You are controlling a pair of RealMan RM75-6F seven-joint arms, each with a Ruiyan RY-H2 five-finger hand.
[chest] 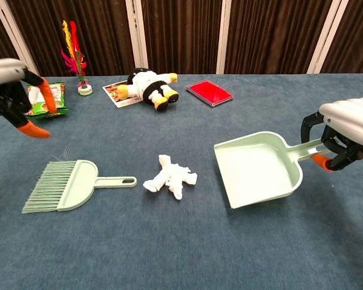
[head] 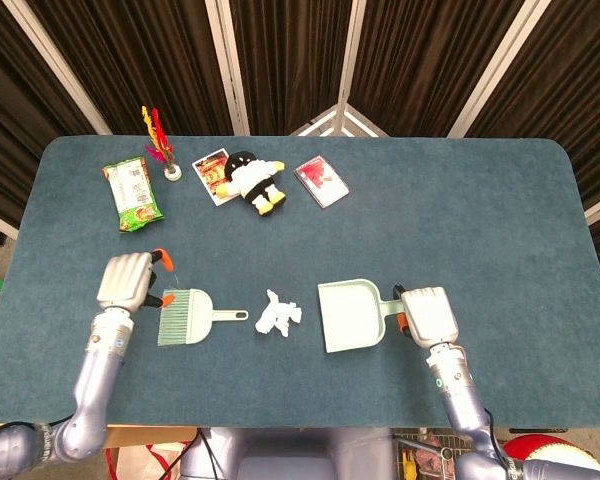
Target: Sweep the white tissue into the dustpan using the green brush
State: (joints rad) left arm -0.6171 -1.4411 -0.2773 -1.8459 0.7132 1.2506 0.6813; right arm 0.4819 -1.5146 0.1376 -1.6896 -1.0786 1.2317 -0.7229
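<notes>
The right hand (head: 429, 314) grips the handle of the pale green dustpan (head: 352, 316), whose open mouth faces the white tissue (head: 278, 314); in the chest view the pan looks tilted, its rear raised off the blue table (head: 460, 210). The crumpled tissue lies on the cloth between the dustpan and the green brush (head: 189, 316), touching neither. The brush lies flat, its handle pointing toward the tissue, bristles toward the left hand (head: 126, 280). That hand hovers just beside the bristle end, fingers spread and holding nothing. Along the far edge sit a snack packet (head: 133, 194), a feather shuttlecock (head: 159, 144), a plush toy (head: 250, 180) and a red card (head: 321, 181).
</notes>
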